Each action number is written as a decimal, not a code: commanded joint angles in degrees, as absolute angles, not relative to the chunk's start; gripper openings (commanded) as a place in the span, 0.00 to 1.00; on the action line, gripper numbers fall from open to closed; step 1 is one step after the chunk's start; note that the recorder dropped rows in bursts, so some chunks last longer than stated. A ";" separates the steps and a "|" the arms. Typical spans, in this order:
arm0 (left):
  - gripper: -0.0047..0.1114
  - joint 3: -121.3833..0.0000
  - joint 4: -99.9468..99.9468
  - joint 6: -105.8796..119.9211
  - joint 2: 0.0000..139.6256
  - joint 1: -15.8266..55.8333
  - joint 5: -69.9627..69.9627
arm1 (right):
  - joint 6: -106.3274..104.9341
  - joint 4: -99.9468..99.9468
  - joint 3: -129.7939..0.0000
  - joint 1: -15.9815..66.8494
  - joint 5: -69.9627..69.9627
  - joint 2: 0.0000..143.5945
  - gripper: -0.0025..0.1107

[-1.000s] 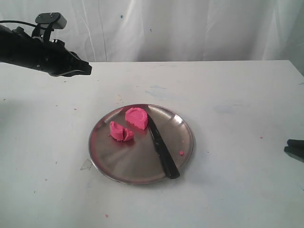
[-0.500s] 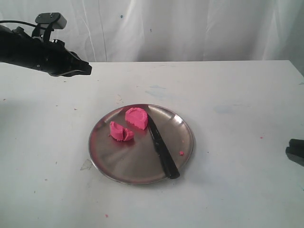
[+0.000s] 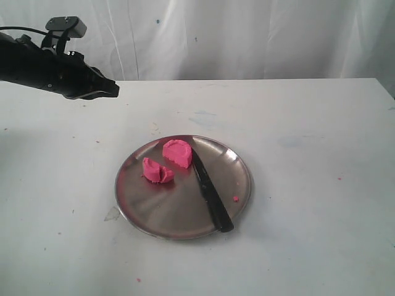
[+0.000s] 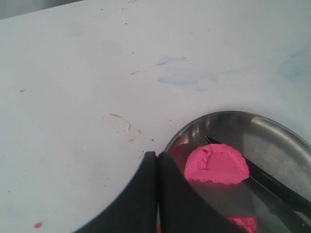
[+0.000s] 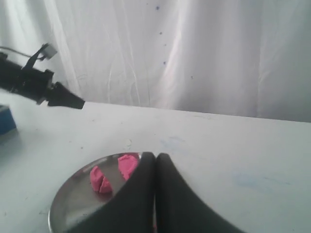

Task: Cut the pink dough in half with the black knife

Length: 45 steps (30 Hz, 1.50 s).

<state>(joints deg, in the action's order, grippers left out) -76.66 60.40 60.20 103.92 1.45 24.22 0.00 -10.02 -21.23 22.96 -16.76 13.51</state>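
The pink dough lies in two pieces on a round metal plate (image 3: 154, 219): one half-moon (image 3: 178, 152) at the plate's back, the other piece (image 3: 157, 171) to its left. The same half-moon (image 4: 217, 164) and the second piece (image 4: 243, 223) show in the left wrist view, and both pieces (image 5: 100, 179) (image 5: 127, 166) in the right wrist view. The black knife (image 3: 211, 192) rests on the plate, tip beside the half-moon, handle at the front rim. My left gripper (image 3: 113, 89) hovers shut and empty at the far left, well away from the plate. My right gripper (image 5: 155, 156) is shut, empty, out of the exterior view.
A small pink crumb (image 3: 235, 198) lies on the plate's right side. A white curtain (image 3: 247, 37) hangs behind the white table (image 3: 308, 154). A blue object (image 5: 6, 120) sits at the table's far left in the right wrist view.
The right arm's tip, visible at the exterior view's right edge earlier, has slid out of that view. The left arm, dough and knife have not moved.
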 commanded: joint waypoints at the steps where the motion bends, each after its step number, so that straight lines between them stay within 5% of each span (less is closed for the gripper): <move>1: 0.04 -76.43 61.24 60.33 103.30 1.34 25.09 | 9.38 -2.46 -15.86 22.80 -9.96 11.36 0.02; 45: 0.04 -76.43 61.24 60.33 103.30 1.34 24.95 | -0.90 -6.43 0.00 22.68 -6.25 0.00 0.02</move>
